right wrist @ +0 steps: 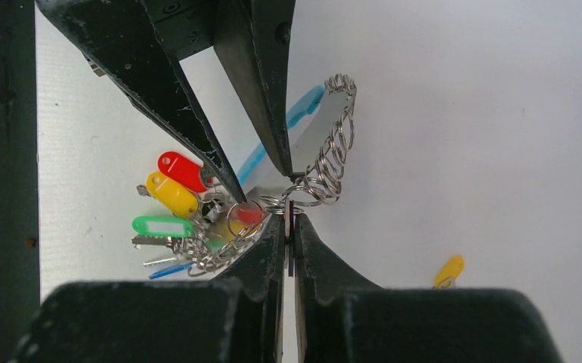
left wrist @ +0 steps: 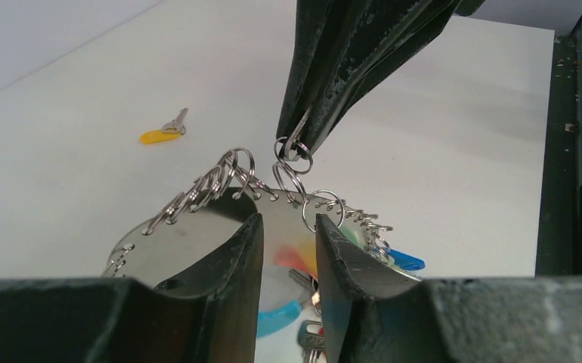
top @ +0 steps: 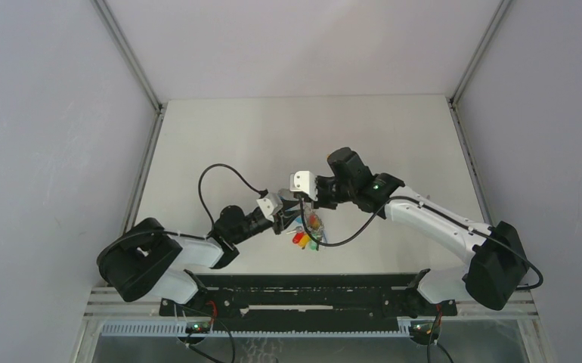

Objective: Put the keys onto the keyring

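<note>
The keyring (top: pixel 309 229) is a shiny metal plate (left wrist: pixel 190 236) with a row of split rings (right wrist: pixel 335 147) along its edge, a light-blue band and several coloured tags (right wrist: pixel 168 198). My left gripper (left wrist: pixel 286 221) is open and holds nothing. Its jaws stand a finger-width apart, with the plate, the band and a key seen between them. My right gripper (right wrist: pixel 289 218) is shut on a thin flat key seen edge-on. That key's small ring (left wrist: pixel 297 155) sits at its fingertips (left wrist: pixel 303 128), touching a ring on the plate's edge. A loose key with a yellow tag (left wrist: pixel 161 134) lies on the table.
The two grippers meet tip to tip at mid-table (top: pixel 295 206) in the top view. The yellow-tagged key also shows in the right wrist view (right wrist: pixel 449 270), to the right of the fingers. A black rail (top: pixel 303 291) runs along the near edge. Grey walls stand on both sides.
</note>
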{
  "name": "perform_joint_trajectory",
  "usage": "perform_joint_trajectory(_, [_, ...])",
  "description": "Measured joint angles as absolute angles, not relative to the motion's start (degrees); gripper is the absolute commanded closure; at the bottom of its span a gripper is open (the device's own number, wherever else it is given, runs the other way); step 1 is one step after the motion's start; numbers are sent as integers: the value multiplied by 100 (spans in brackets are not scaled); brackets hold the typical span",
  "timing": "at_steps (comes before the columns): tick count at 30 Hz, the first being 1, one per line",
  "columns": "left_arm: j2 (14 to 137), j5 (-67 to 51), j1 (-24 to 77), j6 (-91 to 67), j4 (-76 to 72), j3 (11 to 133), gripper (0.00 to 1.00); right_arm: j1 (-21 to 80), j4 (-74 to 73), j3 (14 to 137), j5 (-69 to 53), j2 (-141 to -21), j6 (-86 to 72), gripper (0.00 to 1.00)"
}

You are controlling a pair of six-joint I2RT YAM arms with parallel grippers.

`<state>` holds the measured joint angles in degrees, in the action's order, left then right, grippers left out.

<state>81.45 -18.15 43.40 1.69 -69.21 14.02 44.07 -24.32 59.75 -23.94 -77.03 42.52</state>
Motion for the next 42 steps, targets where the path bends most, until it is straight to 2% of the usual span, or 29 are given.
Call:
perform_joint_trajectory(8, [7950, -1846, 4340, 154, -6799, 1406, 61, 4495, -2429, 5975, -2309, -7703, 4252, 100])
perform_joint_trajectory(26, [7948, -1837, 4403, 165, -6860, 1472, 68, 4672, -2438, 5975, -2228, -7703, 4244, 100])
perform_joint_trajectory(32, [7948, -1841, 4414, 174, -6842, 1472, 79, 4729, -2453, 5975, -2180, -7703, 4246, 100])
perform_joint_trajectory(37, [7948, -1841, 4414, 220, -6796, 1472, 98, 4740, -2473, 5975, -2141, -7703, 4244, 100])
perform_joint_trajectory(42, [7948, -1839, 4414, 279, -6759, 1472, 100, 4768, -2541, 5975, -2088, -7701, 4244, 100])
